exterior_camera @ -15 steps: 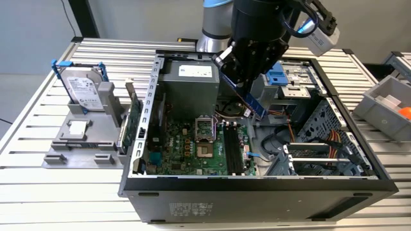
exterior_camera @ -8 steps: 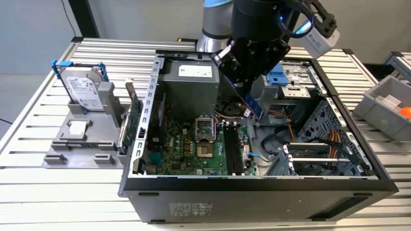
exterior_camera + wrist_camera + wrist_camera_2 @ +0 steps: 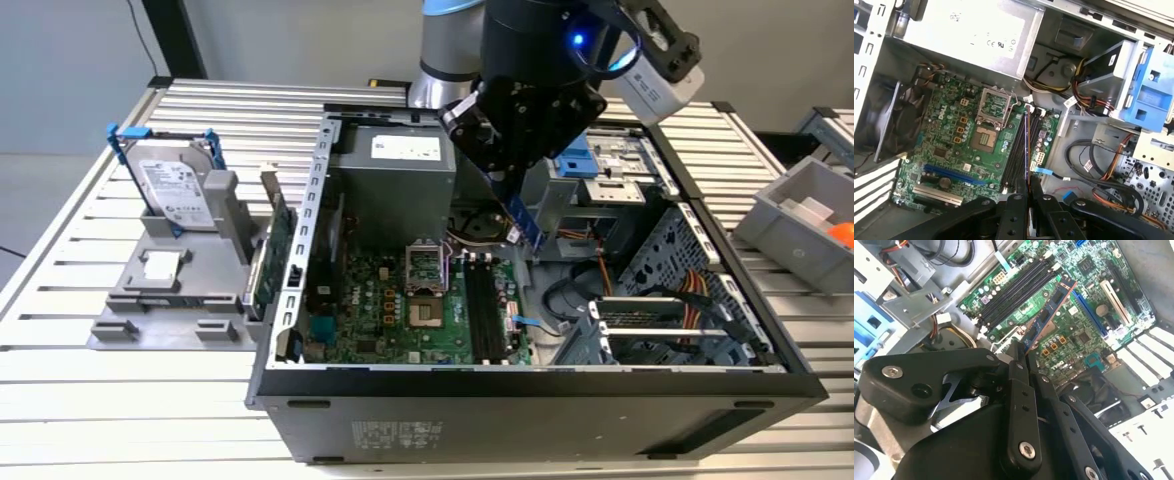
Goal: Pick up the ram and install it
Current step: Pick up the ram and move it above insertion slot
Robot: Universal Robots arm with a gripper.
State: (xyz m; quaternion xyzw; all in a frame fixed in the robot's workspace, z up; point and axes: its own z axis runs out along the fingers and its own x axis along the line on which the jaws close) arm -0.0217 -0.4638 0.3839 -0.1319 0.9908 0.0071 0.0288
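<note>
exterior view, jaws clamped on ram [image 3: 521,222] above motherboard [image 3: 400,300], power supply [image 3: 394,175] labelled

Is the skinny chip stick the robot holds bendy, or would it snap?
The slim, flat dark circuit stick with black chips is probably stiff: it juts straight from the end effector without drooping. It looks thin and is held by one end, so likely light. Bare chips and a thin board suggest it may crack if twisted.

I see a ribbed aluminium tabletop [image 3: 134,410] under even light, a plain grey wall [image 3: 294,40] behind it, and a grey bin [image 3: 787,215] at the exterior view's right.
</note>
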